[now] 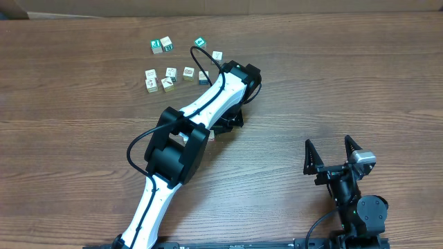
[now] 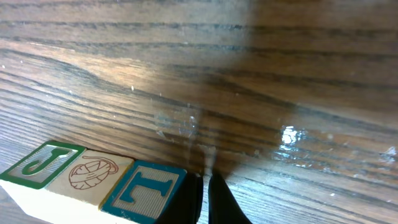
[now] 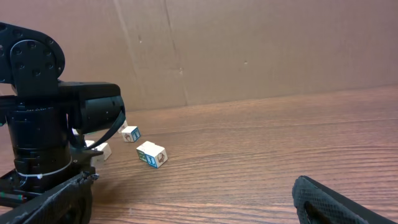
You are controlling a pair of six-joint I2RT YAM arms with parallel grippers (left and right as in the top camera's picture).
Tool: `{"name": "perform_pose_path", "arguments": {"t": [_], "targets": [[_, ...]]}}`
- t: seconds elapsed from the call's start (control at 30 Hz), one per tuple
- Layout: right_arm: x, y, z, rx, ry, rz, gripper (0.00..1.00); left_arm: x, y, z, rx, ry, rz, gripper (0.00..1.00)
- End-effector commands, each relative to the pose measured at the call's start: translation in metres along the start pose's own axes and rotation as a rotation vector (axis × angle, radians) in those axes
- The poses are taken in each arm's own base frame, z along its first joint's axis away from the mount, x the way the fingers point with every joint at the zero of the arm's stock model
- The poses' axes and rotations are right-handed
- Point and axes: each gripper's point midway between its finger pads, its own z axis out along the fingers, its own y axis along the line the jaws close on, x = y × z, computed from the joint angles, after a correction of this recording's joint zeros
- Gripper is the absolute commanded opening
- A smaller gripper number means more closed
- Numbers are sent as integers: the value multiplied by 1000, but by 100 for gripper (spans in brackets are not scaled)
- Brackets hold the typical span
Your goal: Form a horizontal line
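- the horizontal line [image 2: 93, 180] is three pale wooden cubes touching side to side, bottom left of the left wrist view: a green J, a reddish ball drawing, then a blue letter
- left gripper [image 2: 206, 182] is pinched fully closed with nothing in it, tips down at the table [image 2: 280, 74], just beside the blue-letter cube
- from overhead the left arm [image 1: 208, 104] covers that spot, so the row is pretty much hidden there
- loose cubes [image 1: 171, 72] sit scattered past the arm, mostly apart from each other
- right gripper [image 1: 328, 142] is spread wide, holding nothing, well off to the right
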Motion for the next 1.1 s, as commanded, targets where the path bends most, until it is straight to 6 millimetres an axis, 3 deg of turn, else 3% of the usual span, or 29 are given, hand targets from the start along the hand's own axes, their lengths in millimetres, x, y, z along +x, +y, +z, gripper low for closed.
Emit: {"name": "perform_pose_path", "arguments": {"t": [0.0,0.17,0.27,0.33,0.47,0.53,0.6,0.77,0.9,1.07], "targets": [[2,-3,0,10,-4,-4,100,-5,-1,10,-6,-4,6,5],[2,-3,0,10,-4,-4,100,-8,-22,9,100,-2,67,4],[2,-3,0,10,-4,-4,100,-15,-23,2,135,-17,55,4],[2,-3,0,10,-4,-4,100,-24,-22,-10,160,-45,36,4],[2,-3,0,10,-4,-4,100,-46,-9,-54,251,-125,-28,4],[2,-3,0,10,-4,-4,100,-55,7,-80,292,-174,-79,4],[2,-3,0,10,-4,-4,100,-67,39,-110,323,-237,-146,4],[2,-3,0,10,-4,-4,100,-75,119,-140,322,-282,-296,4],[2,-3,0,10,-4,-4,100,-73,181,-135,293,-232,-423,4],[2,-3,0,10,-4,-4,100,-66,233,-107,247,-130,-539,4]]}}
